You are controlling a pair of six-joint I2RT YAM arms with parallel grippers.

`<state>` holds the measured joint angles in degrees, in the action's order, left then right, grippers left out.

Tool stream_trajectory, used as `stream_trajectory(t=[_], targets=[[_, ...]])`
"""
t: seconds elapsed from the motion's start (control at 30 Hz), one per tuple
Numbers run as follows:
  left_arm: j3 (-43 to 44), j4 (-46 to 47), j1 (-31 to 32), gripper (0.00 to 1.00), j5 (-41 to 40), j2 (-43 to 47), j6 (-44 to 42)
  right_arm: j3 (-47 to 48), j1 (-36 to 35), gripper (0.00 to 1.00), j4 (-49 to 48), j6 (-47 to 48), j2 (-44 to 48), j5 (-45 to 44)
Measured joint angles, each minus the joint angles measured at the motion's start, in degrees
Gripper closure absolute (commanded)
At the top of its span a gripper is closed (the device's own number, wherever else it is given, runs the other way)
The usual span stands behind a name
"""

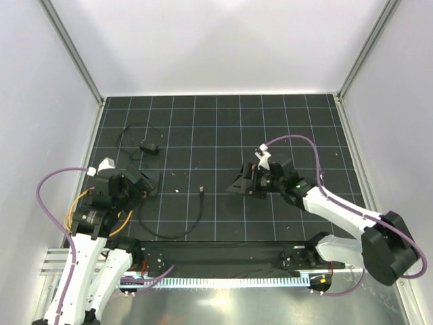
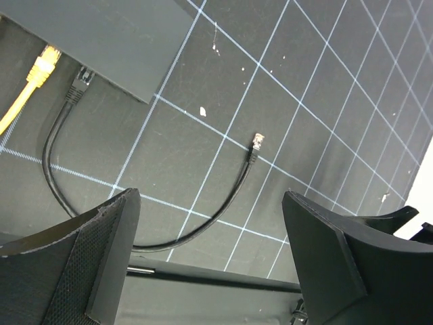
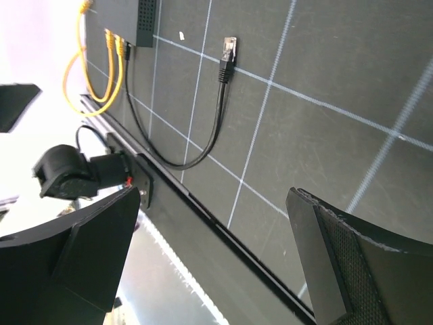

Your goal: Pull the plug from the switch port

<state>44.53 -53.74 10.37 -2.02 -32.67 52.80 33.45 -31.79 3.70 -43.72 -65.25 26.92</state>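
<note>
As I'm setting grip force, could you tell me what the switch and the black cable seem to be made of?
Switch: probably painted metal or hard plastic; flat, matte dark-grey face with crisp edges. Black cable: flexible rubbery jacket, judging by its smooth loose curve, with a clear plastic plug at the free end.

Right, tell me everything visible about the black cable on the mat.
The black cable is a thin, rubbery-looking lead lying flat in a loose U on the gridded mat. One booted end sits in a socket on the switch's edge, beside a yellow cable's plug. The other end, a clear plug, lies free on the mat. Nothing else touches it.
</note>
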Motion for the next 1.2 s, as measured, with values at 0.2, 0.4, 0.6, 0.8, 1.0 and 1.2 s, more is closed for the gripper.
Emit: stream_trajectory(t=[0.2, 0.4, 0.6, 0.8, 1.0, 1.2], targets=[[3.89, -0.76, 0.00, 0.15, -0.50, -8.13, -2.34, 5.97, -9.62, 0.00, -0.92, -0.28, -7.98, -8.55], [10.21, -2.12, -0.02, 0.16, -5.16, -19.96, -4.90, 21.59, -19.67, 0.00, 6.88, 0.74, -15.85, -20.63], [13.62, -4.22, -1.44, 0.16, -10.73, -27.41, -6.27, 27.47, -18.53, 0.01, 6.60, 0.00, -20.90, -17.07], [14.40, -3.82, -9.84, 0.18, -11.04, -31.95, -8.90, 24.22, -17.79, 0.02, 4.15, -0.79, -24.48, -13.29], [12.81, 0.50, -22.69, 0.22, -5.14, -35.36, -12.24, 26.99, -22.71, 0.01, 6.91, 3.58, -25.55, -15.43], [11.34, 4.24, -28.65, 0.22, 0.44, -41.66, -15.52, 27.56, -24.09, 0.02, 7.15, 8.39, -25.94, -15.15]])
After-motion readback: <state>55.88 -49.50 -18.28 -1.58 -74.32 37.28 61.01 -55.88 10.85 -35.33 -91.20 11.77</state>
